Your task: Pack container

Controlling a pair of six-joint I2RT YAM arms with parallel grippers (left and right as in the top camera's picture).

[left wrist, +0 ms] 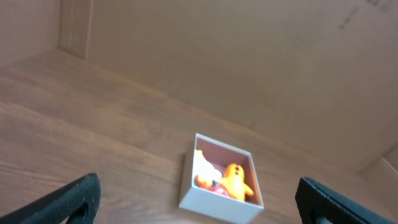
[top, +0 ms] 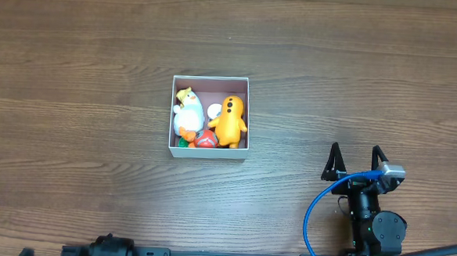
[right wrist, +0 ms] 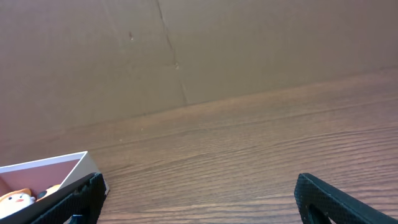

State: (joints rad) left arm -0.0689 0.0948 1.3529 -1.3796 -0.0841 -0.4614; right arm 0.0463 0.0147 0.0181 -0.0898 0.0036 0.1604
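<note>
The container, a small square white-walled box with a pink inside, sits mid-table. It holds a white duck toy, an orange figure and a small red toy. It also shows in the left wrist view and at the left edge of the right wrist view. My right gripper is open and empty, to the right of and nearer than the container; its fingers frame bare wood. My left gripper is open and empty, well back from the container, and partly visible at the bottom left edge of the overhead view.
A brown cardboard wall stands behind the table and shows in both wrist views. A blue cable loops beside the right arm at the table's near edge. Bare wood table surrounds the container.
</note>
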